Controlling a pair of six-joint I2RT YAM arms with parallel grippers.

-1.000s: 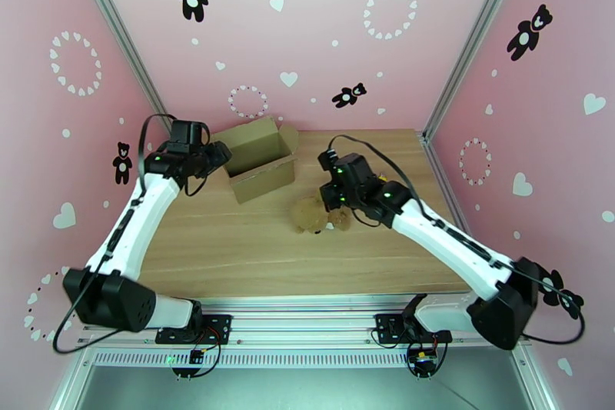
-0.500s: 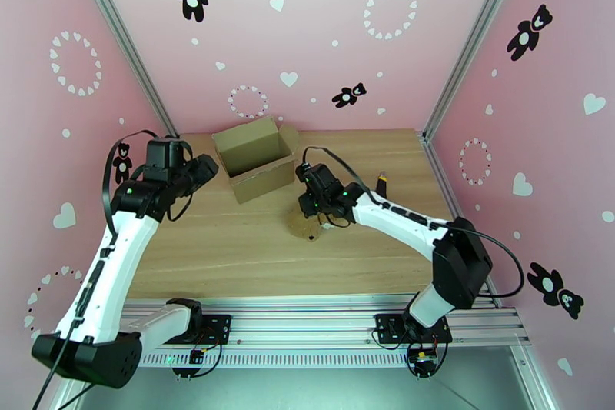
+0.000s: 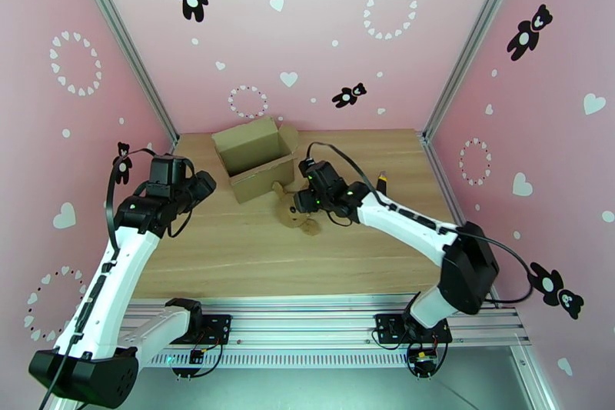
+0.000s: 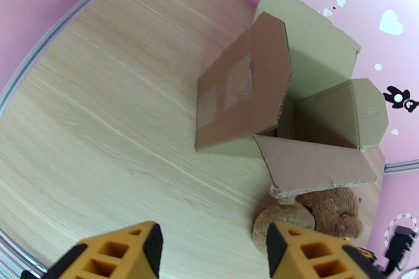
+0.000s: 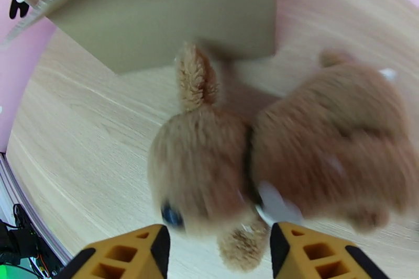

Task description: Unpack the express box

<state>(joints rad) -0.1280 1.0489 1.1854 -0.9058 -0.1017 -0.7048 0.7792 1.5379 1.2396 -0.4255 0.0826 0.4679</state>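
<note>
Both agape — left gripper [image 4: 213,235] and right gripper [image 5: 217,238] — express box [image 3: 261,167] between them, touching neither.

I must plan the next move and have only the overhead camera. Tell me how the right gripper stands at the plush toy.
Observer: In its wrist camera the right gripper has its jaws apart; the toy lies on the table just ahead of the fingertips, unclamped.
Operator: Now report the left gripper.
Observer: The left gripper is open with nothing between its fingers, facing the box.
Operator: Describe the flap nearest it.
Observer: It is raised and carries pale patches of tape.
</note>
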